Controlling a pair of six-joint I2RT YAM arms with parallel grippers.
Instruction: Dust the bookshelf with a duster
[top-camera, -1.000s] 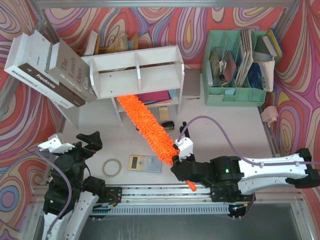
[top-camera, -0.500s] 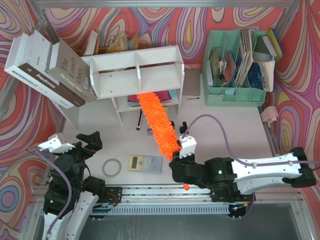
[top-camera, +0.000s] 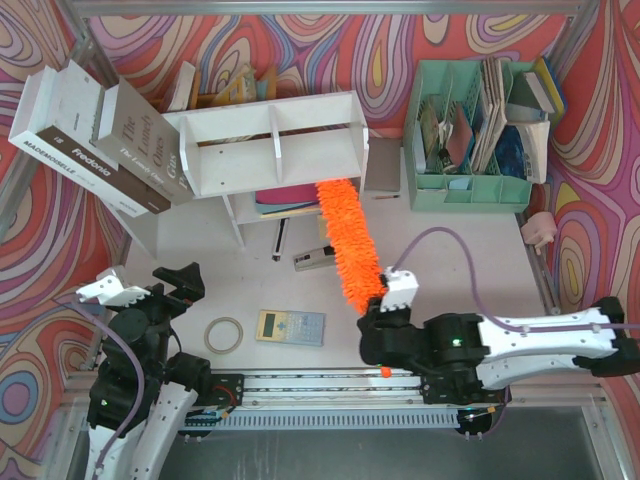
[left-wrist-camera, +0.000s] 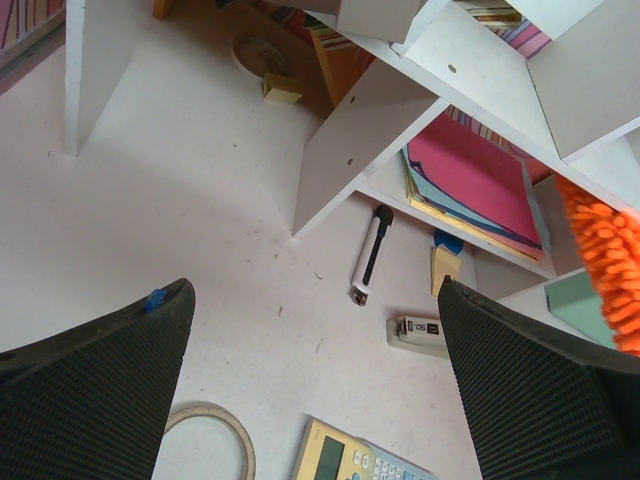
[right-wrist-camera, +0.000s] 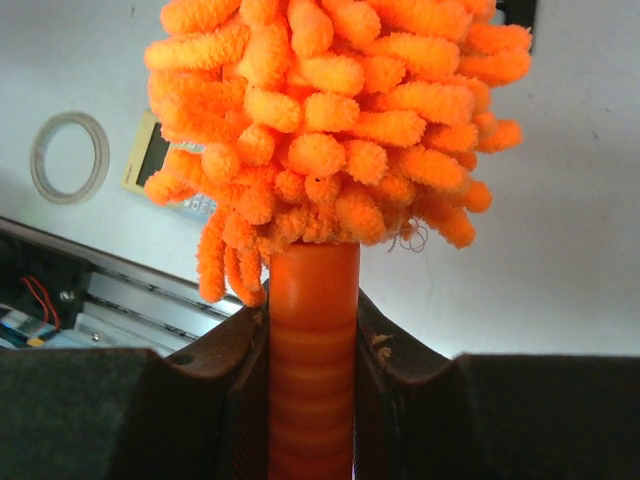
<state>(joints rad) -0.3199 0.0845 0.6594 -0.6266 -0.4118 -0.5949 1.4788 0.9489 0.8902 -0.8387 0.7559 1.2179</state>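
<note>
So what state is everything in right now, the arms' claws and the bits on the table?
bookshelf: upright, folders flat in lower tier
duster: held by handle, head tip at lower tier's right end
right gripper: shut on duster
left gripper: open, empty
three large books: tilted, by bookshelf's left end

So the duster (top-camera: 350, 240) swung over. A second ago its fluffy head pointed at about 11 o'clock, tip under the left-middle of the bookshelf (top-camera: 270, 140). Now it's nearly at 12, tip under the right end. The right gripper (top-camera: 380, 315) slid toward 3 o'clock with it. The pink paper stack (top-camera: 290, 195), pen (top-camera: 279, 240) and stapler (top-camera: 315, 260) are uncovered now.
</note>
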